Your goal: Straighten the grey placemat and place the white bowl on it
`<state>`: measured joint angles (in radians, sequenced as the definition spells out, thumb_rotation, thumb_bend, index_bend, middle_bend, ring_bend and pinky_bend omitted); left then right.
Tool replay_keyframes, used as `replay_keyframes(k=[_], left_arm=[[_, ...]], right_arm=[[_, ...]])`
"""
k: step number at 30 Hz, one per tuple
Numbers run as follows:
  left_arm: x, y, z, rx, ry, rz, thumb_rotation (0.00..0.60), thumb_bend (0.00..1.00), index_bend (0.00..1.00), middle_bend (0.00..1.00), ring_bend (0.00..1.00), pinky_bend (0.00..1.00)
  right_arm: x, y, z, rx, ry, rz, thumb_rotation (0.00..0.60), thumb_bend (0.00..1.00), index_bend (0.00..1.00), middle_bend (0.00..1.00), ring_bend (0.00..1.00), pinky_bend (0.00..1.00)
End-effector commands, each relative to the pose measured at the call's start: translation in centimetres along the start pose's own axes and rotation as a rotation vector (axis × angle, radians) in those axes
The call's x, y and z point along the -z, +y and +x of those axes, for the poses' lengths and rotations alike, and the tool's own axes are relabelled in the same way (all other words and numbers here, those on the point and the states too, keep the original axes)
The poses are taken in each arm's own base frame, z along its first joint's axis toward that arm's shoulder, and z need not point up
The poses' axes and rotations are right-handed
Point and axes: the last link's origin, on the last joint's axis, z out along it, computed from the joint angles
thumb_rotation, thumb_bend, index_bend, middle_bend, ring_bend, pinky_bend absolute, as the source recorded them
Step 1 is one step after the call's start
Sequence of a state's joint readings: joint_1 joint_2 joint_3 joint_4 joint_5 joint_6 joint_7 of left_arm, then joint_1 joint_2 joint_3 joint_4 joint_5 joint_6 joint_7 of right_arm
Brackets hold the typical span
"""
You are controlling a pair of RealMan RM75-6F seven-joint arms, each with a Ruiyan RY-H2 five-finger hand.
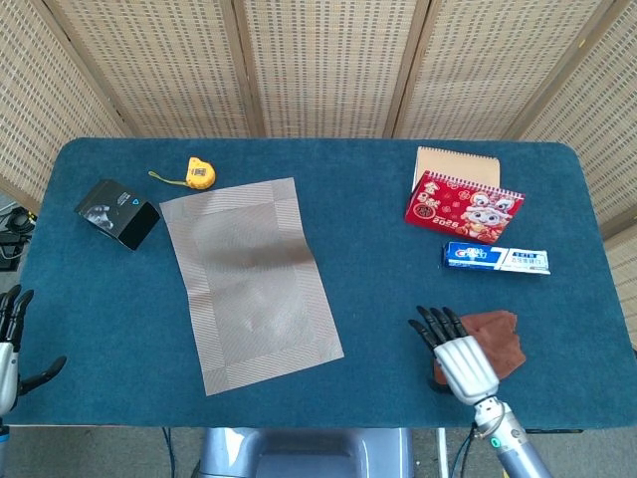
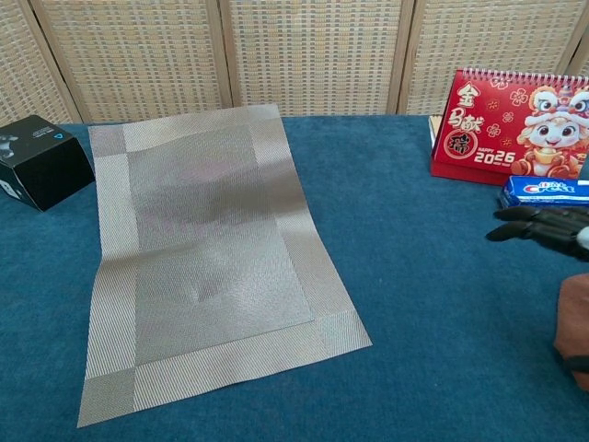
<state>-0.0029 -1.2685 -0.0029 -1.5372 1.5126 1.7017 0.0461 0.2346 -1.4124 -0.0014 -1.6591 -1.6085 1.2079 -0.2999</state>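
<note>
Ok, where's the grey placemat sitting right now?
In the head view the grey placemat lies skewed, left of centre on the table, right of the black box and just below the yellow tape measure.
</note>
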Motion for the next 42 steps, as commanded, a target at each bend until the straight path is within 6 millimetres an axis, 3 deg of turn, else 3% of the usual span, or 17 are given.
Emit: replay_keyframes(k=[1,7,21,35,42], left_arm=[[0.0,-0.1,0.0,0.005,-0.002,0.002,0.6,0.11,0.0,0.0,0.0,0.0],[-0.1,-0.2,-0.1,0.016,-0.008,0.006,0.6,0.11,0.0,0.0,0.0,0.0],[-0.4,-0.3,-0.9,0.008,-0.04,0.015,0.6,0.11,0.0,0.0,0.0,0.0],[-0.8,-0.6,-1.0,0.014,-0.047,0.031,0.6,0.11,0.0,0.0,0.0,0.0],[-0.8,-0.6,-1.1,0.019,-0.053,0.032,0.6,0.11,0.0,0.0,0.0,0.0]], right_arm=[[-1.6,-1.8,-1.4,-0.003,-0.03,0.036,0.6,0.0,0.17,0.0,0.0,0.0],[-3.8,-3.5,-3.5,-0.005,-0.048,0.056,0.6,0.01,0.21,0.0,0.0,0.0],[-7.9,-5.3,-5.2,-0.083,0.001,0.06,0.6,0.07,0.27,0.0,0.0,0.0],[-9.7,-8.5,-6.4,-0.139,-0.007,0.093,0.6,0.08,0.29,0.0,0.0,0.0],[-10.6,-9.3,-6.7,-0.149,0.003,0.097,0.6,0.17,0.31,0.0,0.0,0.0]])
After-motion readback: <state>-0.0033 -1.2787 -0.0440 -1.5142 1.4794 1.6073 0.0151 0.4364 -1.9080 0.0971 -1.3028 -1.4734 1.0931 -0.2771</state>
